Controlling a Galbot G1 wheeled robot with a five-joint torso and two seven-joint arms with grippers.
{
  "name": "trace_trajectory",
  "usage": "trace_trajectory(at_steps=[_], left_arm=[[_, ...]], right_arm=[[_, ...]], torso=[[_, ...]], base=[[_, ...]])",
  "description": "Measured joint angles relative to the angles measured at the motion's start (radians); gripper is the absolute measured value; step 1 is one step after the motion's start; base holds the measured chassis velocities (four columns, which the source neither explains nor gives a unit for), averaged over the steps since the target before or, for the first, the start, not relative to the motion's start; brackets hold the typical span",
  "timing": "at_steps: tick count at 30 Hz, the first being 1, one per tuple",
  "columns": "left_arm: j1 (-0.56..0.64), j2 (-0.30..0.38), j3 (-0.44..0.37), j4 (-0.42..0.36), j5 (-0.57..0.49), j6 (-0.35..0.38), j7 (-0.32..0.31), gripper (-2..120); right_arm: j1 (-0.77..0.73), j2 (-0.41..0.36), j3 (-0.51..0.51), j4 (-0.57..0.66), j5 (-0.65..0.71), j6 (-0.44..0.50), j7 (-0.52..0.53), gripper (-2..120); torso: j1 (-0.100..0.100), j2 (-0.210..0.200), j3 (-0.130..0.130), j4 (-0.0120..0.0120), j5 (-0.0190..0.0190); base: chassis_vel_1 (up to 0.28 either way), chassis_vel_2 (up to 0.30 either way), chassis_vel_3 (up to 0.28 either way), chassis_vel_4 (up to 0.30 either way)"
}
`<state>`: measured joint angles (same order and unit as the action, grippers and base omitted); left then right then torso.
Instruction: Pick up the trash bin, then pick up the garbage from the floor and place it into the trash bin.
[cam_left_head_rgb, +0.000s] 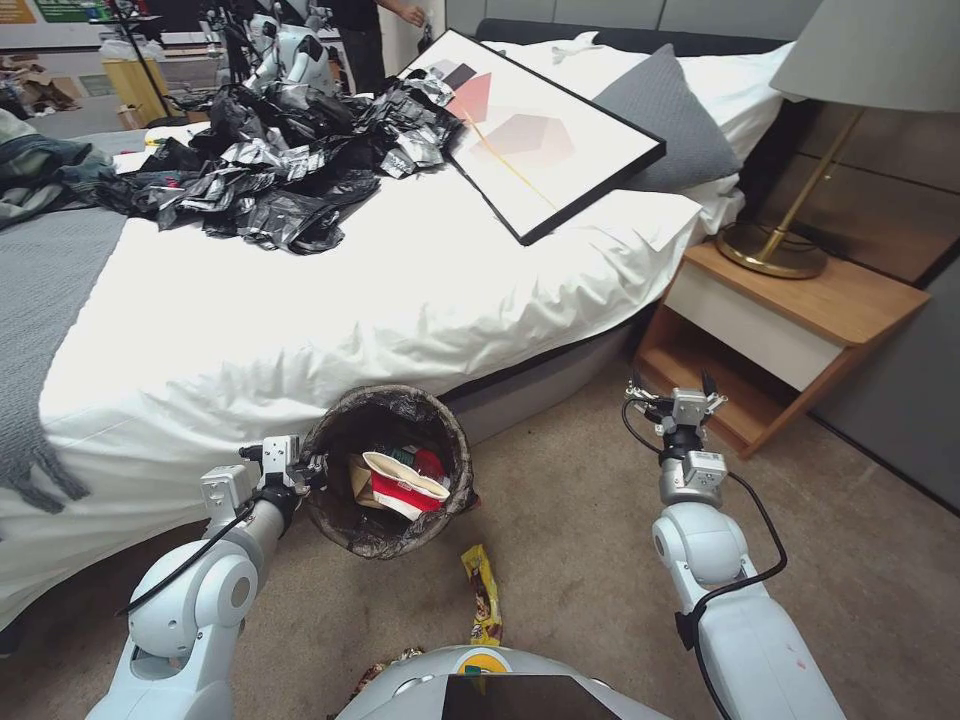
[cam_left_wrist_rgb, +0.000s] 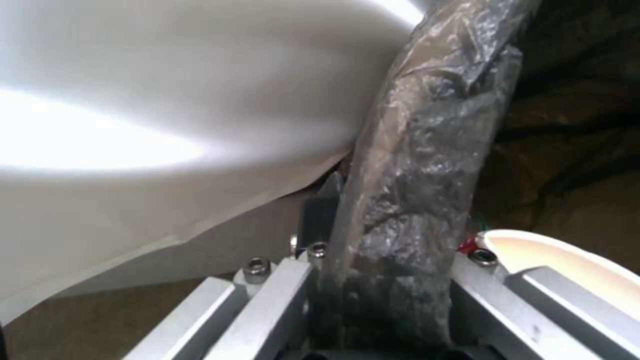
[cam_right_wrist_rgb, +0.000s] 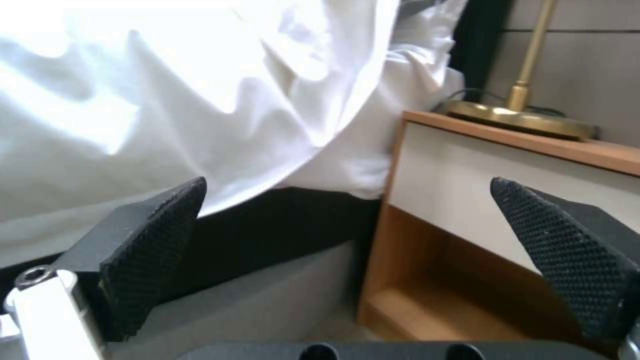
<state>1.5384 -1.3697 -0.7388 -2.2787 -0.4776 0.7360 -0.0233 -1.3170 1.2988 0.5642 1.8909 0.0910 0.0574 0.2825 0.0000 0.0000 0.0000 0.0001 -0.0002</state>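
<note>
Trash bin (cam_left_head_rgb: 388, 470) held beside the bed (cam_left_head_rgb: 330, 300), left gripper (cam_left_head_rgb: 300, 470) clamped on its crinkled dark-lined rim. Inside: red-and-white paper cups (cam_left_head_rgb: 405, 485). Yellow-brown snack wrapper (cam_left_head_rgb: 484, 595) lies on carpet just beside it. Right gripper (cam_left_head_rgb: 675, 400) spread wide, empty, near wooden nightstand (cam_left_head_rgb: 800, 320).

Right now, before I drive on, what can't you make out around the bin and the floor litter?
- Trash bin base: head view, hidden by its own wall.
- Litter under the cups: buried.
- Snack wrapper: lower end cut off by the robot's body.
- Left claw fingertips: left wrist view, covered by the bag liner.
</note>
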Motion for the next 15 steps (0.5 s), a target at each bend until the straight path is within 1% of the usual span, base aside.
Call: trace_trajectory(at_steps=[9, 15], left_arm=[[0.0, 0.0, -0.002, 0.001, 0.002, 0.0, 0.0, 0], [0.003, -0.003, -0.004, 0.003, 0.024, 0.0, -0.001, 0]], right_arm=[[0.005, 0.002, -0.003, -0.004, -0.001, -0.001, 0.003, 100], [0.007, 0.008, -0.006, -0.007, -0.01, -0.01, 0.006, 100]], torso=[[0.0, 0.0, 0.0, 0.0, 0.0], [0.0, 0.0, 0.0, 0.0003, 0.0003]], base=[[0.058, 0.049, 0.056, 0.056], [0.019, 0.035, 0.033, 0.039]])
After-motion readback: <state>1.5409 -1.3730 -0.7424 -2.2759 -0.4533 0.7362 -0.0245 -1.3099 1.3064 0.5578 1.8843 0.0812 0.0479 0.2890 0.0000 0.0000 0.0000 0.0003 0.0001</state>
